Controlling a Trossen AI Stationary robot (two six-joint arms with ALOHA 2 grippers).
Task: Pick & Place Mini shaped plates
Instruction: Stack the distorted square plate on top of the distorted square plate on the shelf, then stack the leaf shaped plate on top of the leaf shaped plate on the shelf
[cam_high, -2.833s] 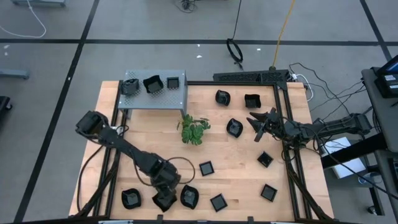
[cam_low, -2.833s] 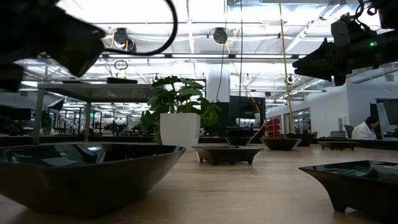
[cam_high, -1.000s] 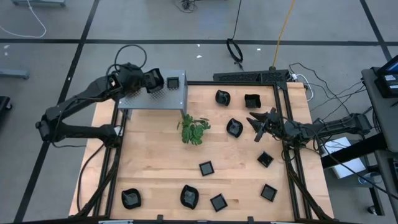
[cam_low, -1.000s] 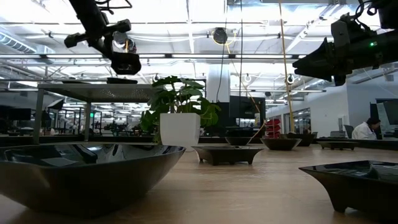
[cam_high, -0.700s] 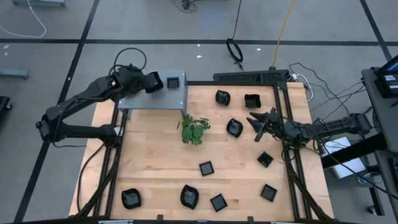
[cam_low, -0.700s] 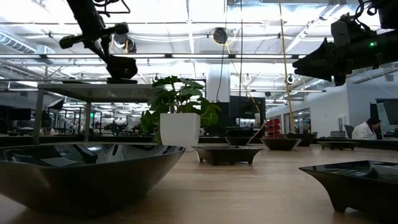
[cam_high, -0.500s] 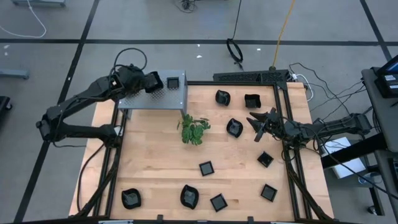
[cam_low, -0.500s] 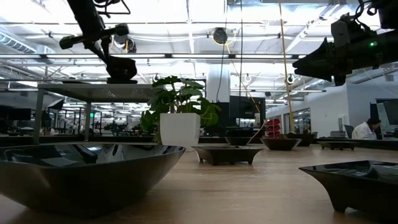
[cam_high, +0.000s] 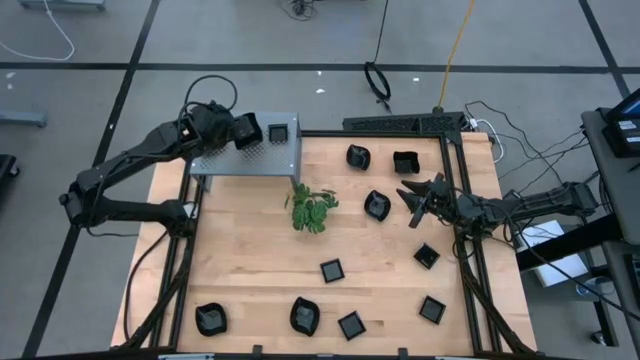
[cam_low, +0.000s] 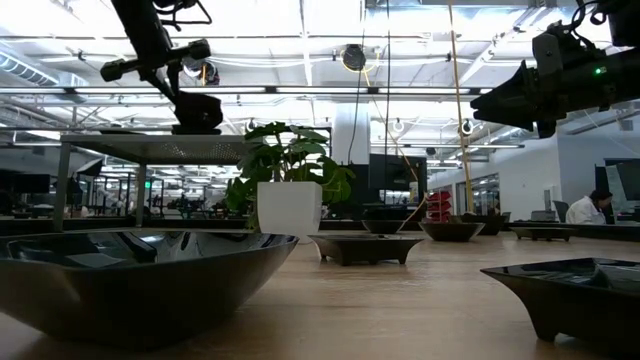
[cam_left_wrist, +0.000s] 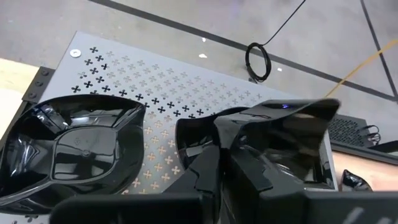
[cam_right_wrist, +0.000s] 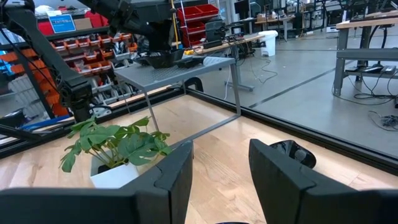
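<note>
At the far left we see the left gripper reaching over the grey perforated box at the table's back left corner, its jaws drawn narrow around the rim of a black glossy plate tilted above another plate on the box top; whether the grip is firm we cannot tell. Beside it on the same box sits a wide irregular plate, and a small square plate lies near the box's right end. Just in front of the box we find the green plant on the wooden table. Along the near edge lie three more mini shaped plates: a rounded one, another rounded one and a square one, with a further square one behind them. Farther right we see plates at the back, one in the middle, and two squares. At the right edge, the right gripper hangs above the table, its jaws partly open and empty.
</note>
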